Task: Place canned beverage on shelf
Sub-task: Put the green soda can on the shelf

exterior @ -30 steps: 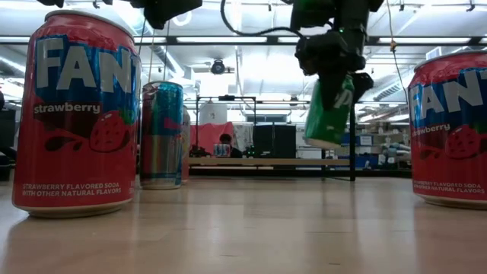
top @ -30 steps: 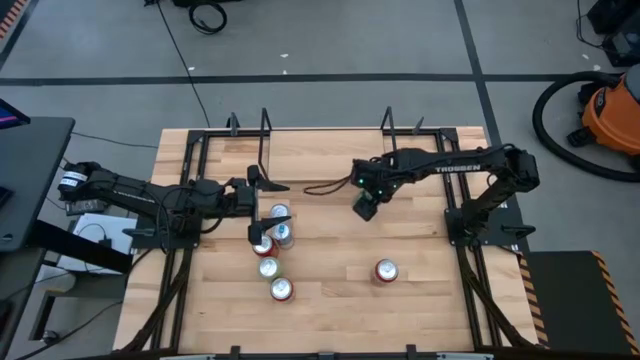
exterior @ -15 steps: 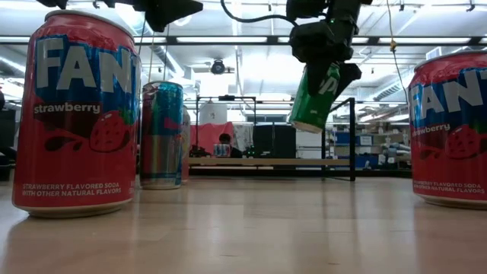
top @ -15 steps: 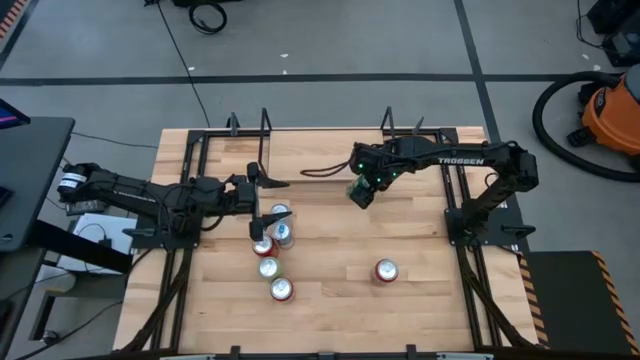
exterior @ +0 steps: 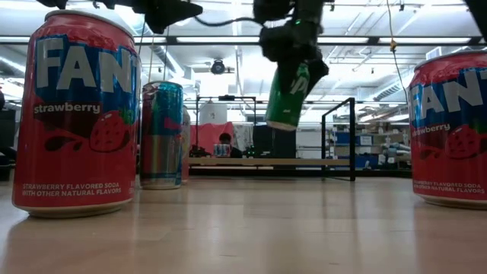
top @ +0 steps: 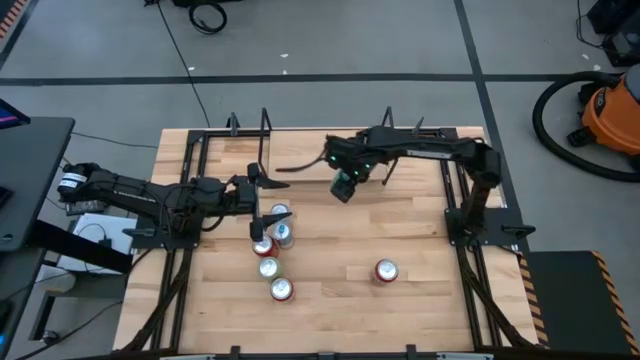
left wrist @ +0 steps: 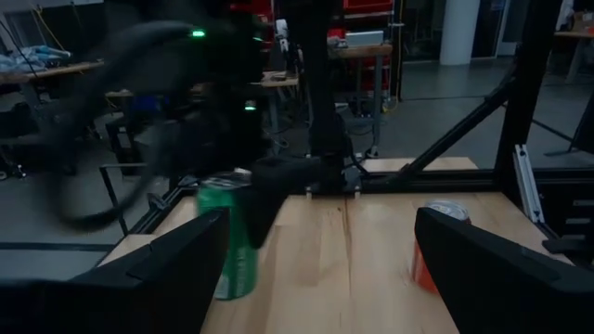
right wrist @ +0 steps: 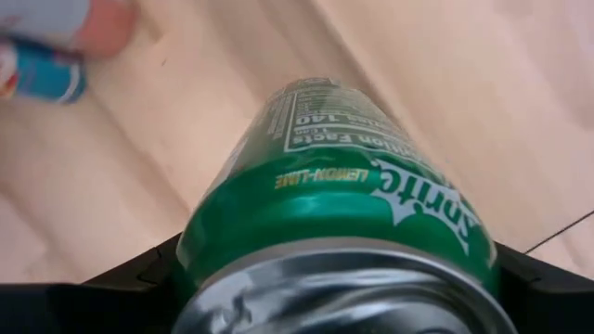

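Wooden desk [top: 420, 300] framed by black rails, seen whole from above. Shelf [exterior: 270, 161] at the desk's far edge in the low view: light-wood plank with black rod uprights at its ends, nothing resting on it that can be made out. Right arm reaching across the far half of the desk toward its middle, right gripper [top: 343, 184] held in the air with jaws pinching the green Sprite can [exterior: 288, 95]. Can tilted, clear of the desk surface, hanging above the level of the shelf plank in the low view; from above, positioned over the bare wood just in front of the far edge. Label and silver rim of the can filling the right wrist view [right wrist: 339, 204], dark fingers [right wrist: 139, 269] pressed on either side. Left arm extended high over the left side of the desk, left gripper [top: 262, 185] beside a cluster of standing cans, jaws spread apart, holding nothing. Cluster near left gripper: blue can [top: 283, 234], red can [top: 262, 246] touching it, then another can [top: 268, 268] and a red Fanta can [top: 282, 290] in a loose line toward the near edge. Single red can [top: 386, 270] standing well apart on the right half of the desk.
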